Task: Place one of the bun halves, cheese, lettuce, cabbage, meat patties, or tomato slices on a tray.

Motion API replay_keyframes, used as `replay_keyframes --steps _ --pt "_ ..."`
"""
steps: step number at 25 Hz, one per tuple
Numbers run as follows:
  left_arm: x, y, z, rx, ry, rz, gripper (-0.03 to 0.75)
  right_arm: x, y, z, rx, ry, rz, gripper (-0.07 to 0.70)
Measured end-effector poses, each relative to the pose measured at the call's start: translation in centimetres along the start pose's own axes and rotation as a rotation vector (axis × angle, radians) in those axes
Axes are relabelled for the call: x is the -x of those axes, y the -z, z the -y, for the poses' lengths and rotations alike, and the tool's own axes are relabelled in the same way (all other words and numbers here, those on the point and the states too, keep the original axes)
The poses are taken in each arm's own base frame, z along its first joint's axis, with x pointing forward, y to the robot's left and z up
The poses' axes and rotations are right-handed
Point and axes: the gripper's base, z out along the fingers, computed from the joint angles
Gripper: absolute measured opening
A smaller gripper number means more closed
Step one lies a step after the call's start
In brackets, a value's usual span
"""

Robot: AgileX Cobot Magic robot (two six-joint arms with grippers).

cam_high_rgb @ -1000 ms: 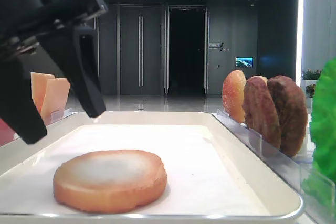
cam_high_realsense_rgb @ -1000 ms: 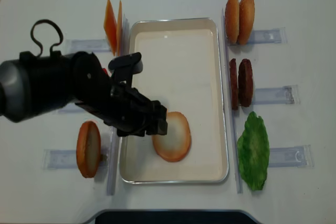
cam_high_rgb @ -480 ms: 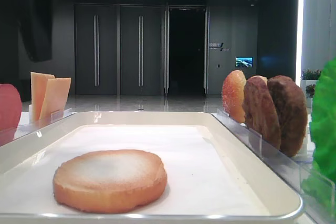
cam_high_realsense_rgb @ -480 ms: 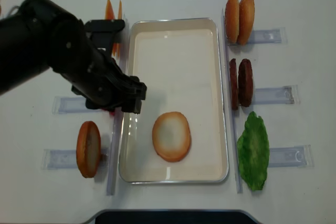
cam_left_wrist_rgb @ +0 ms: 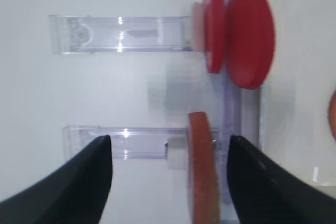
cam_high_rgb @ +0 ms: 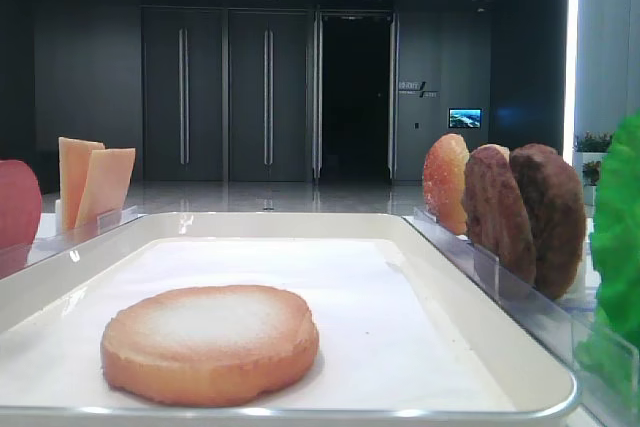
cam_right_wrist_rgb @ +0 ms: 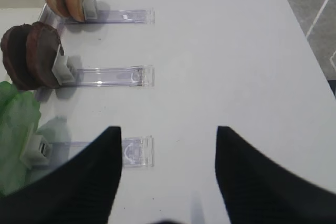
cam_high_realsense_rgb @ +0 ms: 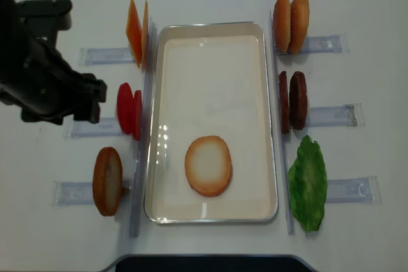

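Note:
One bun half [cam_high_realsense_rgb: 208, 165] lies flat on the white-lined tray [cam_high_realsense_rgb: 210, 55], near its front end; the low view shows this bun half [cam_high_rgb: 210, 342] alone there. A second bun half [cam_high_realsense_rgb: 107, 181] stands on edge in a clear holder left of the tray. My left arm [cam_high_realsense_rgb: 44, 74] is over the table left of the tomato slices [cam_high_realsense_rgb: 129, 109]. The left gripper [cam_left_wrist_rgb: 169, 146] is open and empty above that standing bun half [cam_left_wrist_rgb: 203, 177] and the tomato slices [cam_left_wrist_rgb: 241, 35]. My right gripper [cam_right_wrist_rgb: 168, 132] is open over bare table, right of the lettuce [cam_right_wrist_rgb: 16, 129] and meat patties [cam_right_wrist_rgb: 31, 53].
Cheese slices [cam_high_realsense_rgb: 137, 39] stand at the tray's far left. Two orange speckled discs [cam_high_realsense_rgb: 291, 14], the meat patties [cam_high_realsense_rgb: 293, 100] and the lettuce [cam_high_realsense_rgb: 308, 183] line the tray's right side in clear holders [cam_high_realsense_rgb: 331, 116].
My left arm has pulled back left from over the tray, past the tomato slices, and left the low view. The bun half stays flat on the tray.

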Motion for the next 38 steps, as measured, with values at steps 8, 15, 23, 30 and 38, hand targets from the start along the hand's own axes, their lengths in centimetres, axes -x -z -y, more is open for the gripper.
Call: replay_keyframes --steps 8,15,23,30,38 --pt "-0.8 1.4 -4.5 0.142 0.097 -0.037 0.519 0.0 0.0 0.0 0.000 0.000 0.000 0.408" --pt "-1.2 1.9 -5.1 0.148 0.097 -0.034 0.518 0.0 0.0 0.0 0.000 0.000 0.000 0.408" --pt "-5.0 1.3 -5.4 0.112 0.099 -0.011 0.518 0.0 0.0 0.0 0.000 0.000 0.000 0.408" --pt "-9.2 1.9 -6.2 0.080 0.115 0.070 0.517 0.0 0.0 0.0 0.000 0.000 0.000 0.408" --pt "-14.0 2.7 -6.2 -0.057 0.035 0.236 0.517 0.0 0.0 0.0 0.000 0.000 0.000 0.408"
